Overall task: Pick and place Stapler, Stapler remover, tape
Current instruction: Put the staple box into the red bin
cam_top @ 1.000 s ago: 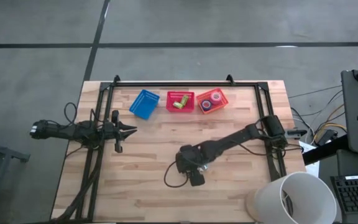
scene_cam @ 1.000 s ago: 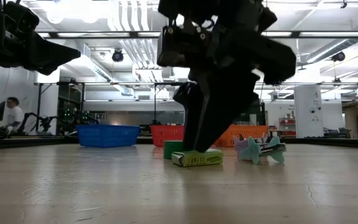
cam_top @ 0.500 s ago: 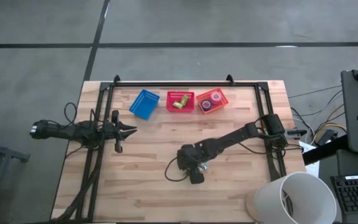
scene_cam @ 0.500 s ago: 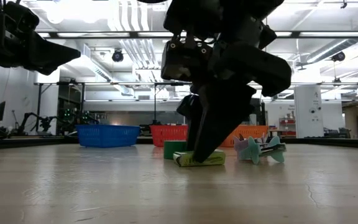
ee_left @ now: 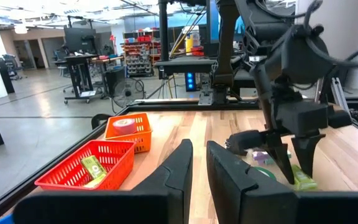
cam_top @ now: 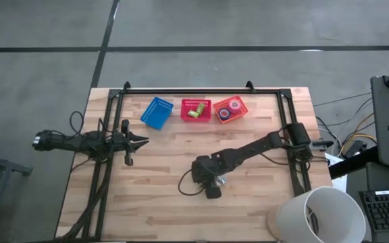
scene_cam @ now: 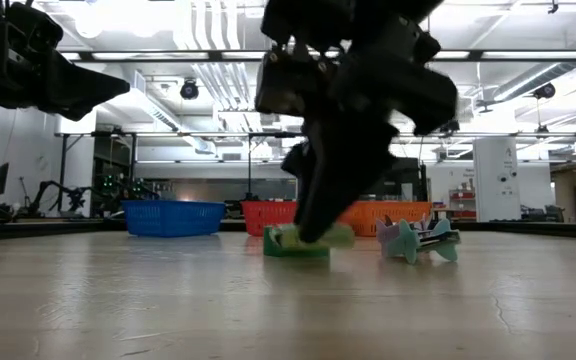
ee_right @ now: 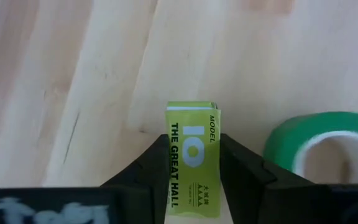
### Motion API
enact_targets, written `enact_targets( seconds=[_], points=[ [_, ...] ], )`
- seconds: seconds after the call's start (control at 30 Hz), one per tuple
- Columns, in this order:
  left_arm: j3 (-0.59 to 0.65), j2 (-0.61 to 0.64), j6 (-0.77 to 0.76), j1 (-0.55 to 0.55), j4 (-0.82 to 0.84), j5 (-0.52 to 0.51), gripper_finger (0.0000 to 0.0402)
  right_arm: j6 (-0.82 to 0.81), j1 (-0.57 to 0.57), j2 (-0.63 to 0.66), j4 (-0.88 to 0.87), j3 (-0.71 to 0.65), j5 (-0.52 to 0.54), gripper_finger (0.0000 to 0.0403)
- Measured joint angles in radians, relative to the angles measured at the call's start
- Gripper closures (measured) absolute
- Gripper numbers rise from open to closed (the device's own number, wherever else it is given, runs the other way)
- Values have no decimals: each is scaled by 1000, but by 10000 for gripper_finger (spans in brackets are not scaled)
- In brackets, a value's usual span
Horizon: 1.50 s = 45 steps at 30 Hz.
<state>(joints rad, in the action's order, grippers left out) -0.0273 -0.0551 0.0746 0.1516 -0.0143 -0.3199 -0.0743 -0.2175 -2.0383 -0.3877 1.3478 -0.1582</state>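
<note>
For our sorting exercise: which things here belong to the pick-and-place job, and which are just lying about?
Job in hand: yellow-green box held in the right gripper, green tape roll, staple remover, blue basket, red basket, orange basket.

Lying about: white bin, keyboard. The left gripper waits at the table's left.

A blue basket [cam_top: 157,112], a red basket [cam_top: 196,109] and an orange basket [cam_top: 230,109] line the wooden table's [cam_top: 161,202] far edge.

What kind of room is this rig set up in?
Most likely a robotics lab or workshop: a wooden table on bare concrete, rolling equipment stands and stocked shelving behind, long ceiling strip lights overhead.
</note>
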Motion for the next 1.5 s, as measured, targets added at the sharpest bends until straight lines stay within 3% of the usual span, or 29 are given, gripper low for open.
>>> enact_targets(
  seconds=[0.37, 0.57, 0.83, 1.03, 1.17, 1.5],
  points=[
    [0, 0, 0, 0, 0, 0, 351, 120, 56, 3, -173, 155, 8, 289],
    [0, 0, 0, 0, 0, 0, 351, 270, 135, 3, -269, 267, 140, 283],
    [0, 0, 0, 0, 0, 0, 351, 390, 337, 5, -238, 348, 313, 287],
    [0, 0, 0, 0, 0, 0, 351, 306, 494, 5, -139, 338, 302, 279],
    [0, 0, 0, 0, 0, 0, 351, 269, 567, -5, -108, 327, 235, 276],
    [0, 0, 0, 0, 0, 0, 351, 256, 612, -57, -102, 321, 228, 280]
  ],
)
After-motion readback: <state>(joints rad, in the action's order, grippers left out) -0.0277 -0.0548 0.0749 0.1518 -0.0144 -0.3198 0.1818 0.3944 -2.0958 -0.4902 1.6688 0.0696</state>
